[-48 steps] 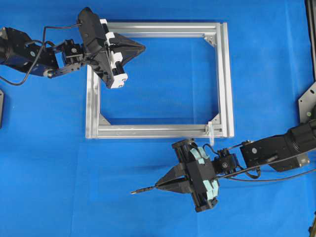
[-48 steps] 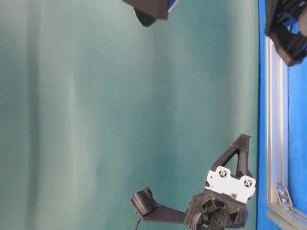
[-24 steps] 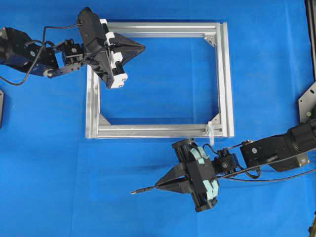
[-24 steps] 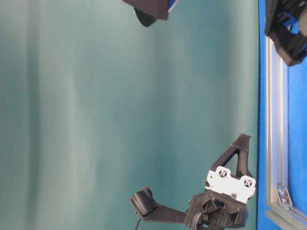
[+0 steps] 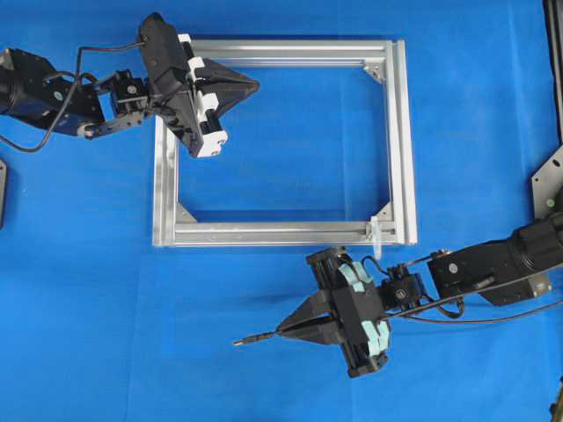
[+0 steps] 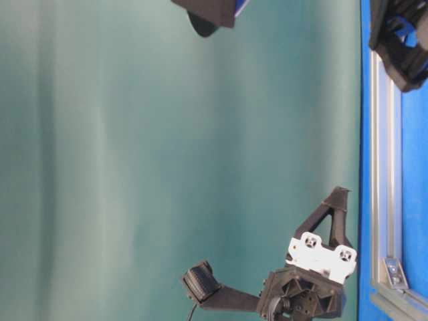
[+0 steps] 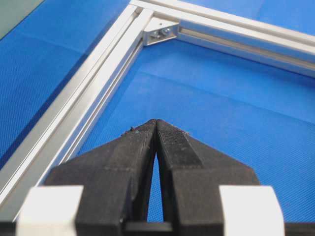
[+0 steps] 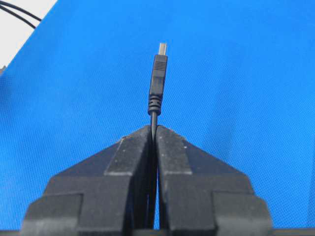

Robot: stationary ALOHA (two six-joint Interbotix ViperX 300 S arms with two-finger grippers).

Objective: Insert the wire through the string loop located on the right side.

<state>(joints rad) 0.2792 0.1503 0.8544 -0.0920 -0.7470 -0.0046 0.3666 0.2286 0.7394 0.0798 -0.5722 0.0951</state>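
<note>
- Your wire (image 5: 255, 338) is clamped in the right fingers (image 5: 283, 331), plug tip sticking out leftward over the table (image 5: 106, 290), its long axis pointing away from the target.
- The string loop (image 5: 376, 230) stands on the frame (image 5: 281, 233), just above and right of that arm, so you'll need to swing the tip round.
- Your left fingers (image 5: 253, 86) are clenched on nothing, far off.

Bright, even light; soft shadows, wrist views blurred up close.
</note>
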